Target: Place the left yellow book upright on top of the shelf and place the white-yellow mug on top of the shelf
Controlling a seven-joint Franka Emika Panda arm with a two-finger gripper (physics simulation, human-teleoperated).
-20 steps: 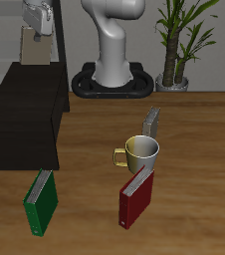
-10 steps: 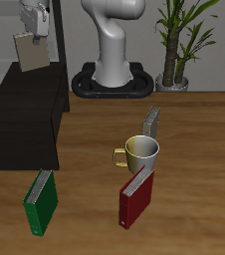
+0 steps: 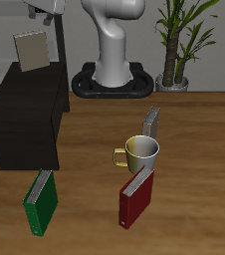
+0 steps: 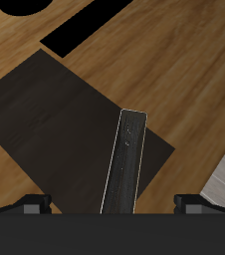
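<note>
The thin yellowish-tan book (image 3: 31, 49) stands upright on the large black box-shaped shelf (image 3: 23, 115); the jaws appear wide, apparently clear. Next: fetch the cream-white yellow-handled mug (image 3: 140, 153).

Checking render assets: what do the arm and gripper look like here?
The glossy white, rounded arm column rises from a black oval base plate. The gripper is light grey-white with dark details, mostly cropped in the exterior view. The wrist view shows black fingertips. No cables or markings visible.

Open shelf (image 3: 25, 115) top all round the upright yellow book (image 3: 31, 50); mug (image 3: 141, 153) hemmed between two books.
</note>
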